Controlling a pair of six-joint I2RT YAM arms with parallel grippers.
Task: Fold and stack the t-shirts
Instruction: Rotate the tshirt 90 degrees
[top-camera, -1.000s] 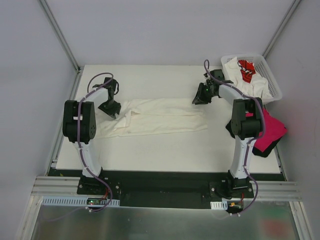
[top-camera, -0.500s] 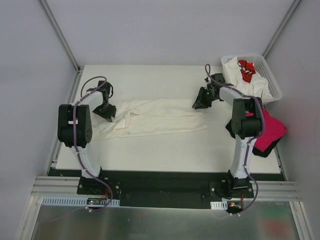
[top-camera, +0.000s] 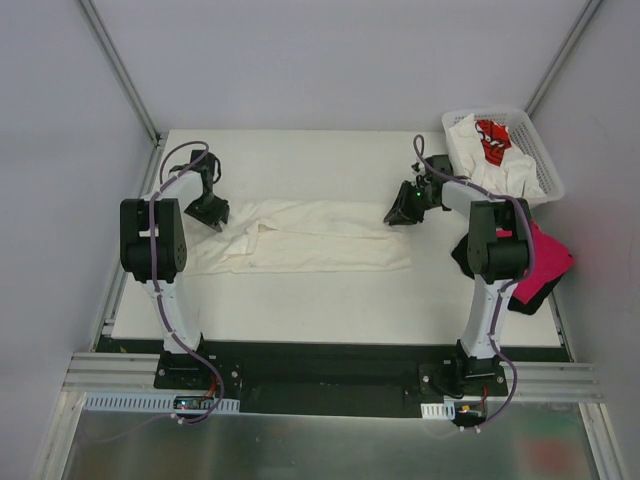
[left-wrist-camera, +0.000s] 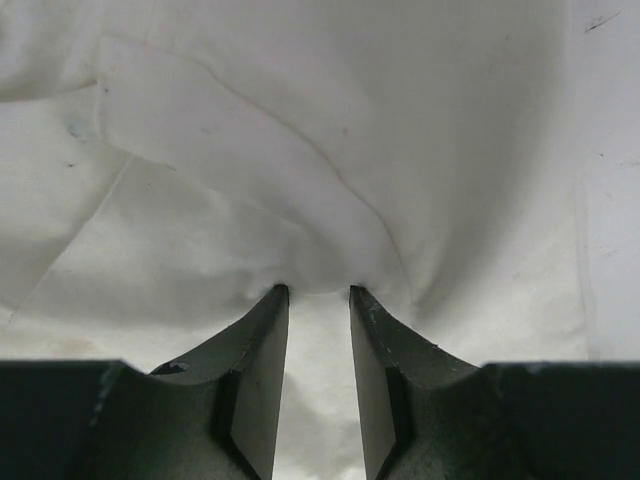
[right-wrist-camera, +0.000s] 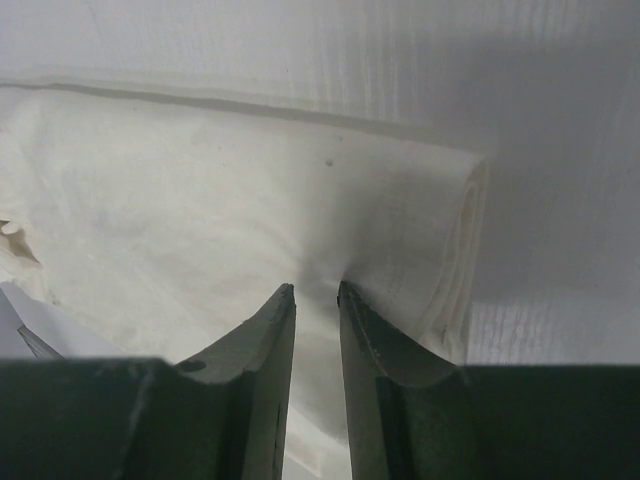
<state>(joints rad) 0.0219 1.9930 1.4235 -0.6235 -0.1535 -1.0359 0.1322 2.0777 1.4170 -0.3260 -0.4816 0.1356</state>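
A cream-white t-shirt (top-camera: 320, 235), folded into a long band, lies across the middle of the table. My left gripper (top-camera: 208, 212) is at its left end and is part open and closing on the cloth (left-wrist-camera: 300, 200), which bunches up at the fingertips of that gripper (left-wrist-camera: 315, 292). At the shirt's right end my right gripper (top-camera: 398, 212) is likewise part open at the t-shirt (right-wrist-camera: 250, 200), close to its folded edge (right-wrist-camera: 465, 250), with cloth lying under the tips of that gripper (right-wrist-camera: 313, 288).
A white lattice basket (top-camera: 548, 165) at the back right holds white shirts and one with red print (top-camera: 492, 138). A magenta-pink shirt (top-camera: 540, 262) over something black hangs off the table's right edge beside the right arm. The white table (top-camera: 300, 310) shows bare in front of the shirt.
My left gripper has moved left and a little back with the cloth, drawing the shirt's left end out. The right gripper has barely shifted.
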